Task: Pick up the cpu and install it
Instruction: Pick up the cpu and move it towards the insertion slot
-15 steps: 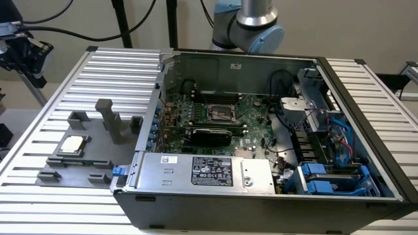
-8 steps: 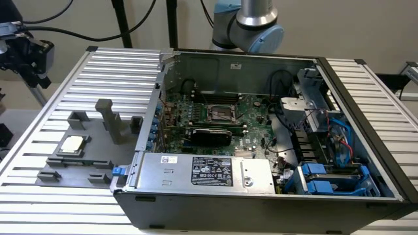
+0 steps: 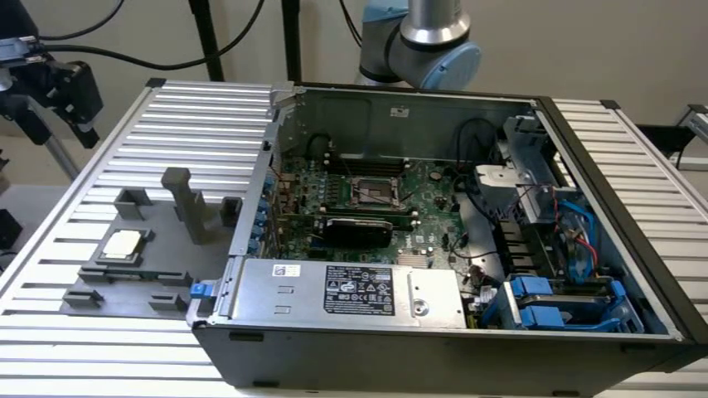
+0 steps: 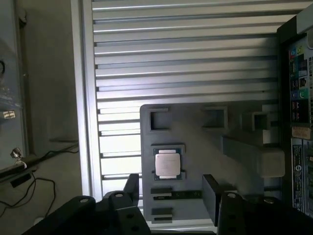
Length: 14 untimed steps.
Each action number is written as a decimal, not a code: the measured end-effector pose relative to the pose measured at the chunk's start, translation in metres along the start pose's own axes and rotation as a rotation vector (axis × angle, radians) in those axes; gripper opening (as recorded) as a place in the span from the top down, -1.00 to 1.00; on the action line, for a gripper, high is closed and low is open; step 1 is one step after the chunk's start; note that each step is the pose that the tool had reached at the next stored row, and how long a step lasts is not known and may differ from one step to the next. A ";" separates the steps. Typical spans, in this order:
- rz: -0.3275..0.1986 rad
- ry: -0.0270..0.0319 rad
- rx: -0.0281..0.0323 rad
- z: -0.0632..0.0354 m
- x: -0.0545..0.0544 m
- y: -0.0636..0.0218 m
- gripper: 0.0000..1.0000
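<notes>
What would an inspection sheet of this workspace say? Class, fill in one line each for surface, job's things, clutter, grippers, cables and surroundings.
Surface: ribbed metal table carrying a grey holder plate and an open computer case.
Job's things: chip lies flat in a recess on the holder plate; socket on the board inside the case looks empty.
Clutter: nothing seen.
Grippers: gripper open, near the holder plate, apart from the chip.
Cables: black leads behind the table; blue and red wires inside the case.
Surroundings: robot arm behind the case; pale wall.
</notes>
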<state>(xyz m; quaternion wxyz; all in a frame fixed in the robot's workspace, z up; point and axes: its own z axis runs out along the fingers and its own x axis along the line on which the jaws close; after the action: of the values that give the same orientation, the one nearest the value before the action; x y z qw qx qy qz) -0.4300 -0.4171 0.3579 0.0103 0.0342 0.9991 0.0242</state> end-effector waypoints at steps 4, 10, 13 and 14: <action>0.000 -0.0001 0.0000 0.0025 0.000 -0.0003 -0.55; 0.000 0.0000 0.0000 0.0130 0.000 -0.0048 -0.55; 0.000 0.0001 0.0001 0.0184 0.000 -0.0080 -0.55; 0.000 0.0000 0.0000 0.0202 0.000 -0.0089 -0.55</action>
<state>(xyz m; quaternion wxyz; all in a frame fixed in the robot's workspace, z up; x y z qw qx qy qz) -0.4300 -0.4250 0.3373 0.0103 0.0342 0.9991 0.0242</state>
